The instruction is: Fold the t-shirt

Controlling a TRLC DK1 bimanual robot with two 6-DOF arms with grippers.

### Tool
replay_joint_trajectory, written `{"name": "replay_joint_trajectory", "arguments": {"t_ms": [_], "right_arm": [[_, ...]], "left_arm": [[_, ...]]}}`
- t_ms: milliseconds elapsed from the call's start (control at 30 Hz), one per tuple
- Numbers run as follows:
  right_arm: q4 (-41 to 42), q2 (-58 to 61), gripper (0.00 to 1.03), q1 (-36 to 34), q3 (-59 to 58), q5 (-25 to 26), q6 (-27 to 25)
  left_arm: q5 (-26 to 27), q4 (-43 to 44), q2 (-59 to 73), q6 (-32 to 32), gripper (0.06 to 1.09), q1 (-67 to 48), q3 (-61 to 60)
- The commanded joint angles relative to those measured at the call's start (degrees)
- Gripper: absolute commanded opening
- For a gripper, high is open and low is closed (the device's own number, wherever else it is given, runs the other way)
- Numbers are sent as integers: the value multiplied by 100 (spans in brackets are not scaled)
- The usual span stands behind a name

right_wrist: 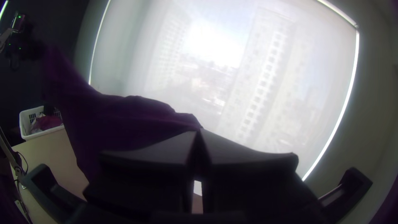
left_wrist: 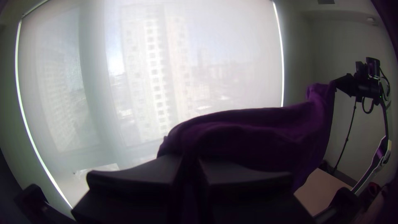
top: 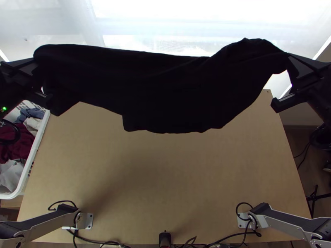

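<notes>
Spreading the dark t-shirt (top: 165, 91) seems to be in hand: it is held aloft above the table's (top: 165, 186) far side, its ends pinched in the nearly closed left gripper (left_wrist: 190, 159) and right gripper (right_wrist: 199, 132). Next, it needs to be laid flat, kept evenly taut.

The dark shirt (top: 165, 91) hides most of the far edge of the table (top: 165, 165) in the top view, and it's too dark for me to count its folds. The sides of that view cut off parts of my left arm (top: 45, 223), my right arm (top: 285, 219) and the white basket (top: 37, 142). My jaws hide the bits they pinch. In my wrist views, the buildings (left_wrist: 155, 62) look blurry through the blind (left_wrist: 236, 49)
</notes>
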Motion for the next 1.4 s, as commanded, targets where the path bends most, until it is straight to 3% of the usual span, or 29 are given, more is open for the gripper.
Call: {"name": "replay_joint_trajectory", "arguments": {"t_ms": [0, 333, 567, 667, 733, 933, 1133, 1367], "right_arm": [[15, -121, 3, 308, 408, 33, -129], [-969, -543, 2, 739, 460, 24, -173], [-1813, -710, 2, 1073, 118, 15, 311], [-2112, -798, 3, 1460, -462, -11, 742], [-2138, -947, 3, 1460, -1069, -292, 829], [-1954, -1158, 3, 1416, -2756, -723, 996], [-758, -930, 3, 1020, -3881, -811, 654], [577, -235, 3, 97, -4242, -1013, 320]], "left_arm": [[-33, -481, -385, 271, 14, -69, -268], [3, -1686, -1370, 210, 14, -1212, -2404], [38, -2652, -1581, -423, 14, -2425, -3556], [47, -2652, -1668, -704, 14, -3005, -4215], [73, -2635, -1686, -880, 14, -3312, -4610], [205, -1712, -1774, -871, 14, -3172, -5603], [205, -499, -1387, -274, 14, -2126, -6184], [249, 951, -746, 192, 14, -1045, -6772]]}}
